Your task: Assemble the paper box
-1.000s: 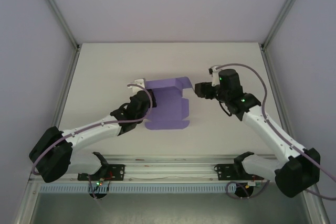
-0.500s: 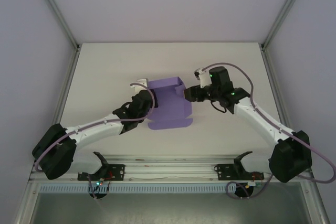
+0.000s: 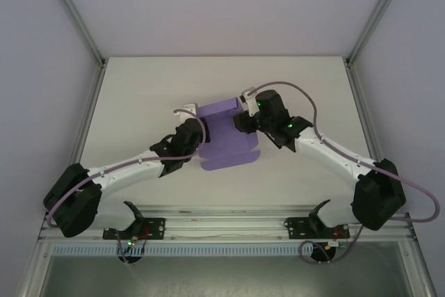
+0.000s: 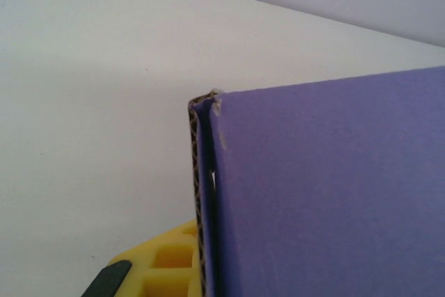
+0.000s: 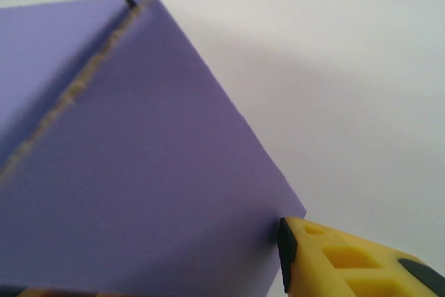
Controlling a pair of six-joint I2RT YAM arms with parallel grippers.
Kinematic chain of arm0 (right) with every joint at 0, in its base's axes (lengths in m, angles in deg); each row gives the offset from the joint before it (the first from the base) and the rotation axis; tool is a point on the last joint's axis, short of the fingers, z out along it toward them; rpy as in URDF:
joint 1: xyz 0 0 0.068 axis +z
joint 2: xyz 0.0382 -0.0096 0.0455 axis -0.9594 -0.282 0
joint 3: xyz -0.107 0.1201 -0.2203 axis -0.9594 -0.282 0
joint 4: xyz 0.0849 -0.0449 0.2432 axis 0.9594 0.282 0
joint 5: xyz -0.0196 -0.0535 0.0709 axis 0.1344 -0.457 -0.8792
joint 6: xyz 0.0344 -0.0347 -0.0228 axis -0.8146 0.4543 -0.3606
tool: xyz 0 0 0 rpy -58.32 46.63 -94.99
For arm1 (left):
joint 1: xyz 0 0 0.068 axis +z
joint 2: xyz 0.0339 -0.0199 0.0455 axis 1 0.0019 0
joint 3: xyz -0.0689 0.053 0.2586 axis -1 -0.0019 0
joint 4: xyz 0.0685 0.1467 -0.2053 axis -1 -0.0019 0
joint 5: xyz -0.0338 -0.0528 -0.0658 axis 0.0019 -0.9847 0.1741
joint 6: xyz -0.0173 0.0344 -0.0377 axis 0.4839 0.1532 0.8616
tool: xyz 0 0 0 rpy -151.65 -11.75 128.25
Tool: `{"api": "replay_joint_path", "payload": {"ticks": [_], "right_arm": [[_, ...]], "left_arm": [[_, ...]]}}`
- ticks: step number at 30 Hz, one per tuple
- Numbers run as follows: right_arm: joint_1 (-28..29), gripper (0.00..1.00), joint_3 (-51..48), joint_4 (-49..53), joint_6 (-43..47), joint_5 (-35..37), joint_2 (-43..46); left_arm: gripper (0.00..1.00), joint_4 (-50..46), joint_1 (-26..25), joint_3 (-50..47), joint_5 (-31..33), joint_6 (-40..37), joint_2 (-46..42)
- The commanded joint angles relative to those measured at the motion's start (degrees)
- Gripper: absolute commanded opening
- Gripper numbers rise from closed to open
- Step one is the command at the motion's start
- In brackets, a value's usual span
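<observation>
From above, we see the paper box (image 3: 226, 140) near the middle of the worktop (image 3: 139, 88), partly folded, with its far wall raised. The left gripper (image 3: 197, 127) meets its left edge and the right gripper (image 3: 241, 120) its far right corner. We cannot tell from here whether either is clamped.

In the left wrist view, the yellow left fingertip (image 4: 160, 266) sits just beside a doubled wall whose cut edge shows corrugation. The other finger is hidden, so we cannot tell the grip.

In the right wrist view, the yellow right fingertip (image 5: 348, 262) touches the corner of a sloping panel, and again we cannot tell the grip.

We judge the card light, stiff across its panels, bending only at the creases, and apt to slide. We would hold a wall edge near a crease, gently, lest the fluting crush.
</observation>
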Motion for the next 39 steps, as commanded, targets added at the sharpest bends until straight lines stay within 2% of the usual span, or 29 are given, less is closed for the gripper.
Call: {"api": "replay_joint_path", "payload": {"ticks": [1,3,4,6,8,11,14,19,23,25,28,31,35,38,39], "right_arm": [[2.18,0.45,-0.38,-9.94,-0.23,15.45,-1.03],[3.61,0.45,-0.43,-12.25,-1.94,21.02,-2.02],[4.51,0.42,-0.66,-13.98,-2.75,24.52,-2.6],[6.14,0.31,-1.35,-17.64,-2.57,29.18,-3.86],[7.51,0.15,-0.95,-19.68,-2.66,34.37,-5.38],[8.78,0.0,1.31,-19.14,-2.67,42.28,-8.42],[9.54,0.0,2.19,-19.92,-4.53,50.53,-11.08],[10.48,0.0,6.55,-13.05,-10.33,68.7,-17.37],[10.56,0.0,5.86,-14.6,-10.54,71.75,-18.7],[10.53,0.0,7.01,-13.37,-9.76,70.47,-19.03],[10.33,0.01,5.23,-14.45,-10.35,59.44,-16.08],[10.31,0.28,2.77,-15.83,-9.97,48.01,-12.46],[10.2,0.64,1.94,-13.27,-9.76,38.26,-8.67],[10.09,0.79,0.29,-12.93,-8.88,31.61,-5.45],[10.16,0.94,-0.51,-12.97,-7.94,28.03,-3.94]], "left_arm": [[0.0,-1.77,-0.47,2.36,-2.0,-0.76,0.92],[0.0,-1.77,-0.58,2.48,-2.06,-0.3,1.14],[0.0,-1.63,-0.67,2.55,-2.0,-0.08,1.25],[0.0,-1.63,-0.63,2.76,-1.89,-0.13,1.61],[0.0,-2.78,-0.76,3.65,-1.66,-0.08,2.14],[0.0,-3.84,-0.77,4.47,-1.59,2.07,2.59],[0.0,-3.87,-0.78,4.63,-0.94,4.23,2.5],[0.0,-11.98,-0.83,8.48,6.09,12.02,2.94],[0.0,-14.59,-0.81,9.64,7.61,13.88,2.84],[0.0,-15.17,-0.83,9.99,7.66,13.76,3.09],[0.0,-12.78,-0.76,9.01,6.53,12.42,2.86],[0.0,-11.69,-0.48,8.64,5.99,11.41,2.93],[0.0,-12.73,-0.2,9.25,4.91,10.42,3.2],[0.0,-12.39,-0.08,9.19,3.59,8.81,3.2],[0.0,-12.54,-0.02,9.14,3.28,8.29,3.2]]}}
